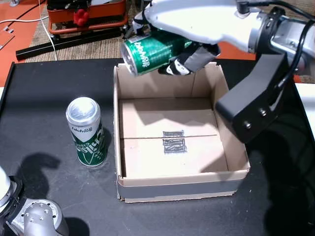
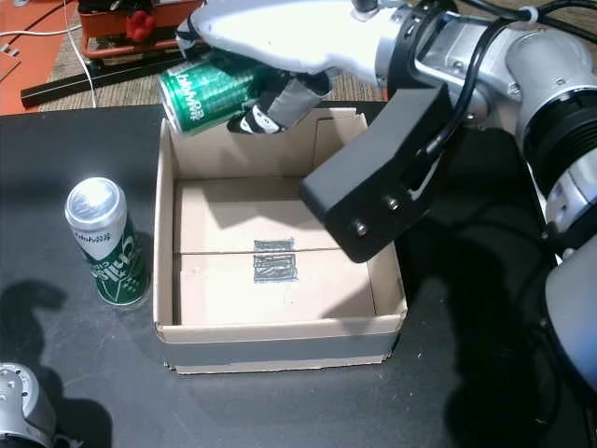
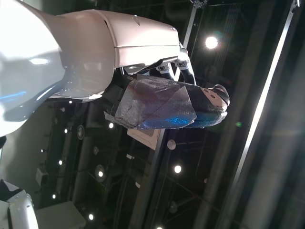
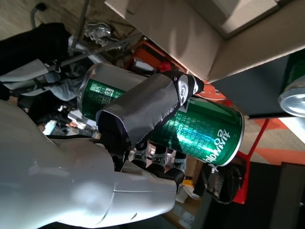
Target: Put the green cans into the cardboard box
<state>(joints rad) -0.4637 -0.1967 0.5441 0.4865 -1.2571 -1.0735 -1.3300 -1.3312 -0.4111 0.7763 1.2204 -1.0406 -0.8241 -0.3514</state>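
The right hand [image 1: 189, 46] is wrapped tight around one green can [image 1: 147, 51], holding it up in the air over the far left corner of the cardboard box [image 1: 231, 162]. The held can lies on its side, not standing up. In both head views its long way runs left to right and tips a little, with the flat round end pointing left and toward us. In the right wrist view the fingers [image 4: 143, 105] curl around the middle of the can, which looks like the best place to hold it. A can like this is hard and smooth, so it is probably a bit slippery (the shiny metal could slide if the grip is loose). If it is empty it would be light and could dent when squeezed; I cannot tell if it is full. The box has nothing in it yet. The other green can [image 1: 87, 132] stands straight up on the black table [image 1: 44, 98], just left of the box, top pointing up. The left hand [image 3: 157, 102] is pointing up at the near left, and its fingers look curled with nothing in them.
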